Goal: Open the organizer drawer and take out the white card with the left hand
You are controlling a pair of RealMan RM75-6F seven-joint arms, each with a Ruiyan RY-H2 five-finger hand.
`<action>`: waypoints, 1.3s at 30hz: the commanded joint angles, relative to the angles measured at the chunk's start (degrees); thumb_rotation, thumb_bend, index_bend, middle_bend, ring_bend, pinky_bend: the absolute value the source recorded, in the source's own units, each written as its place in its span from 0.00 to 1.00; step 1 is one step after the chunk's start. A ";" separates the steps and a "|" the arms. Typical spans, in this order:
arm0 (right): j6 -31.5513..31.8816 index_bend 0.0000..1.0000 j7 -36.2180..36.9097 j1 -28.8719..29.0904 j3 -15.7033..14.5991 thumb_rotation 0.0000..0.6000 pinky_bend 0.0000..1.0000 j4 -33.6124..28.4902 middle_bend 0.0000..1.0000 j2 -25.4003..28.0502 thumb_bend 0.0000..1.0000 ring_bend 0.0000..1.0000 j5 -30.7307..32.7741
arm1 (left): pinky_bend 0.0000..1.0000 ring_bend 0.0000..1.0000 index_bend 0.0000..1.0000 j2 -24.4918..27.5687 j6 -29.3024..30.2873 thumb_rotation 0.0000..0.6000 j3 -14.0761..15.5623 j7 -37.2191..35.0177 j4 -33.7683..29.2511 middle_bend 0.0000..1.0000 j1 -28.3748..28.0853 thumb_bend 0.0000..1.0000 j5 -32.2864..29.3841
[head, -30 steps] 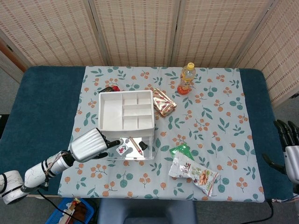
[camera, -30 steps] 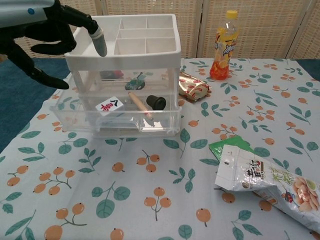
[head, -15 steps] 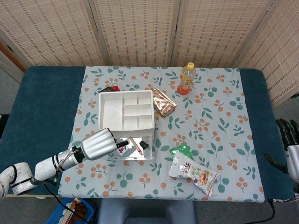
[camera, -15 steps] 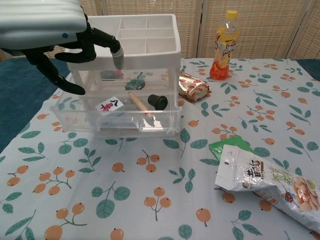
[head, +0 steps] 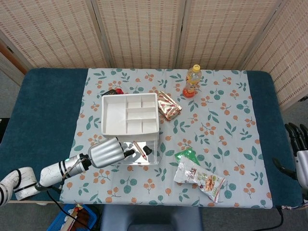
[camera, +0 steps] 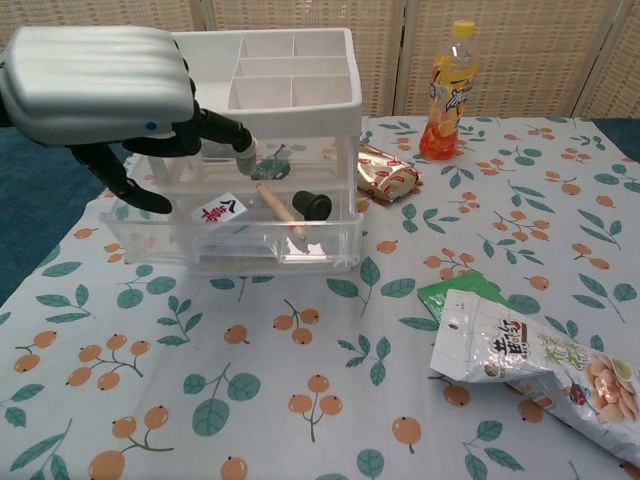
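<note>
**Left hand over the open drawer, card still inside**

The organizer [head: 130,115] sits left of centre in the head view, on the floral cloth [head: 226,130]. Its clear drawer [camera: 235,245] is pulled out toward the lower edge of the frame. In the chest view the card [camera: 219,211], white with red marks, lies flat in the left part of the drawer. Just to its right lie a wooden stick [camera: 280,215] and a small black cap [camera: 312,205].

The left hand [head: 107,152] fills the upper left of the chest view, its pale back uppermost, above the drawer's left end. Its dark fingers [camera: 215,130] are spread, one reaching right along the organizer's front, another pointing down at the drawer's left corner. They grasp nothing; the card lies below them, apart from the fingertips. In the head view the hand hides the card.

The right hand [head: 299,154] shows at the right edge of the head view, off the cloth, well apart from everything. Its fingers point up and stand apart, holding nothing.

An orange bottle [camera: 451,92] stands upper centre-right. A gold wrapper [camera: 385,170] lies just right of the organizer. A snack bag [camera: 540,365] and a green packet [camera: 455,292] lie at lower right, the bag overlapping the packet.
</note>
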 commanded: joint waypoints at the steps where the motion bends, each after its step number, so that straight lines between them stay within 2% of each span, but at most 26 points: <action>1: 0.06 0.00 0.06 -0.03 0.00 1.00 0.09 0.05 0.07 -0.01 0.22 0.00 -0.04 | 1.00 0.98 0.32 -0.37 -0.67 1.00 0.18 1.01 0.14 0.91 -0.56 0.13 0.01; 18: -0.19 0.00 0.62 -0.12 0.04 1.00 0.09 0.70 0.07 -0.33 0.22 0.00 0.59 | 1.00 0.98 0.27 -0.35 -4.64 1.00 1.18 5.21 -1.89 0.91 -2.51 0.13 -1.64; 39: -0.29 0.00 0.99 -0.25 0.14 1.00 0.09 1.29 0.07 -0.69 0.22 0.00 1.17 | 1.00 0.98 0.30 -1.66 -7.88 1.00 1.70 8.99 -2.47 0.91 -4.32 0.13 -3.30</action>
